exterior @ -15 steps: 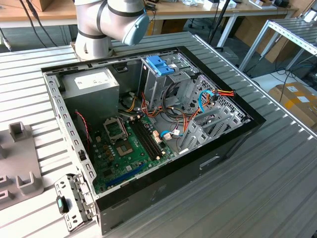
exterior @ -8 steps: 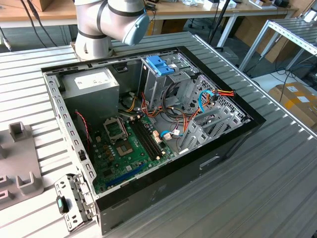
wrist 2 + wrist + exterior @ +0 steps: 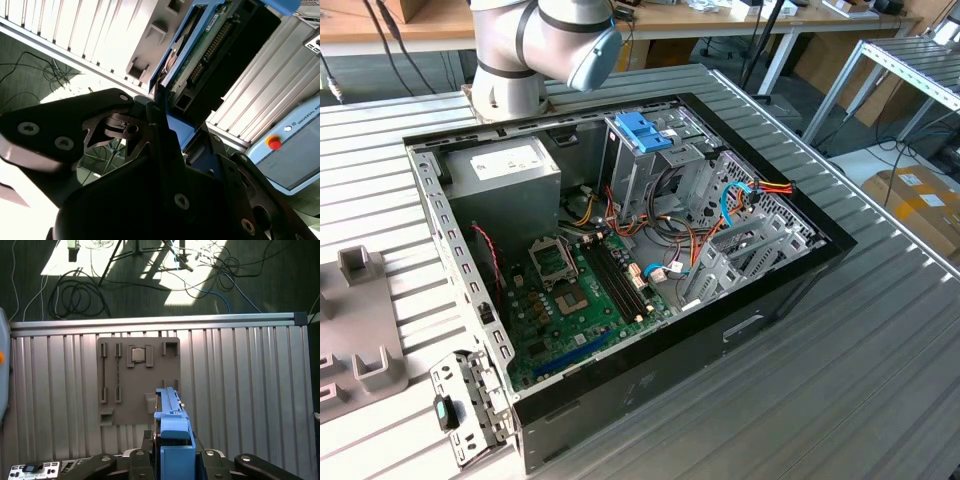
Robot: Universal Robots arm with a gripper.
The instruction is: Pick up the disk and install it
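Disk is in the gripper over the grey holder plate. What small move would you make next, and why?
Probably a short carry toward the open computer case. In the first wrist view the gripper is shut on the disk, which appears lifted off the grey holder plate. The pick looks done, and the disk is not yet at the case.

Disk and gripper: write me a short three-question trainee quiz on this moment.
1. True or false: in the first wrist view the gripper grips the disk.
2. Beyond the disk in that view lies: A) a grey fixture plate; B) a towel; C) a bowl of fruit.
3. In the exterior view, what colour is the handle atop the drive cage in the computer case?
Key: 1 true; 2 A; 3 blue.
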